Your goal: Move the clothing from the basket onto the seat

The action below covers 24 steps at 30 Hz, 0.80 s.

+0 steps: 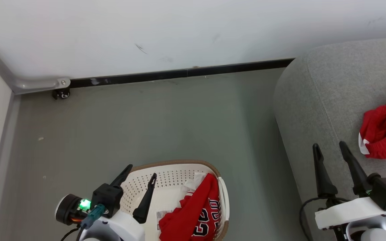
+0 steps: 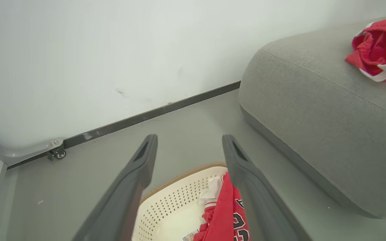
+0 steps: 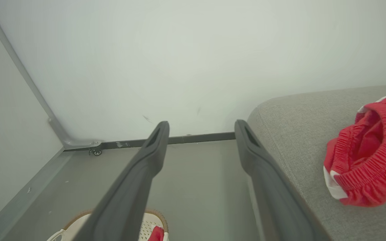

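At the far left, a small caster [image 1: 61,94] sits where the grey floor [image 1: 152,117] meets the black baseboard [image 1: 186,72] of the white wall [image 1: 179,30].

My left gripper [image 1: 141,171] hangs over the left half of the basket [image 1: 166,163]. Its two dark fingers are spread wide and nothing is between them. In the left wrist view the fingertips [image 2: 150,142] frame the far rim of the basket and touch neither plastic nor fabric.

The basket stands on the floor, apart from the seat [image 1: 327,87]. Its perforated cream wall and part of its floor are bare on the left side, and a printed label [image 1: 162,215] lies on that floor. The jersey [image 1: 196,214] is bunched against the basket's right wall, with black-and-white lettering facing up.

A strip of bare floor separates the basket from the seat.

My right gripper [image 1: 328,144] is above the near left part of the seat cushion. Its fingers are spread wide and carry nothing.

The shorts [image 1: 384,130] lie crumpled on the seat, just to the right of my right gripper and apart from it. The elastic waistband and white trim are visible.
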Tool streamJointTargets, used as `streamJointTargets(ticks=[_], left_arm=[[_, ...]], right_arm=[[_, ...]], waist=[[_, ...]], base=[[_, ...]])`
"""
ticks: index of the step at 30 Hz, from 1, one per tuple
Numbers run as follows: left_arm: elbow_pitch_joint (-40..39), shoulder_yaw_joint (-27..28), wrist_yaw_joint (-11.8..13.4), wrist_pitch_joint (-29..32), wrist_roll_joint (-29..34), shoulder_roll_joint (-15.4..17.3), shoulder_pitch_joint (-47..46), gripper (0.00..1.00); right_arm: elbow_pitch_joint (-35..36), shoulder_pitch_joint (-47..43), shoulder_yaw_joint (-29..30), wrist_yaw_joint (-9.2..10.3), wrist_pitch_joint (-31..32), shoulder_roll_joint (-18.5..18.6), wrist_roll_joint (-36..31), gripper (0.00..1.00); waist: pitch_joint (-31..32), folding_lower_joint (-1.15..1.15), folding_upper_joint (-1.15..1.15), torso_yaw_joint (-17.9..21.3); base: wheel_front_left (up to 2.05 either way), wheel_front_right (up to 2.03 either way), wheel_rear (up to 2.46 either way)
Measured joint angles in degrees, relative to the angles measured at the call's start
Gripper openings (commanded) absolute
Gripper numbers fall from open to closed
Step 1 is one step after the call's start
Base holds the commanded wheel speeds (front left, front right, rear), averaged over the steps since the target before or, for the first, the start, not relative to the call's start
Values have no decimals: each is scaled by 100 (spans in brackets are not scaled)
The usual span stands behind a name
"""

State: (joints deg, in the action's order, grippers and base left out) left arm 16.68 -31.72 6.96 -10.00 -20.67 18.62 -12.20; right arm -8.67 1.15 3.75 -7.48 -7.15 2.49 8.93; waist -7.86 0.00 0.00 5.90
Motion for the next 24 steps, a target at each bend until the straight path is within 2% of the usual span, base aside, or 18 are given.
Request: streamJointTargets(ticks=[16, 24], left_arm=[[643, -314, -349, 201, 180, -123, -559, 100], [817, -345, -448, 211, 309, -170, -984, 100]], right_arm=[[405, 72, 143, 0, -125, -4, 9, 100], [571, 304, 211, 0, -196, -5, 83, 100]], waist=[[-744, 0, 0, 254], [-1168, 0, 0, 397]], base=[[0, 0, 0], [0, 0, 0]])
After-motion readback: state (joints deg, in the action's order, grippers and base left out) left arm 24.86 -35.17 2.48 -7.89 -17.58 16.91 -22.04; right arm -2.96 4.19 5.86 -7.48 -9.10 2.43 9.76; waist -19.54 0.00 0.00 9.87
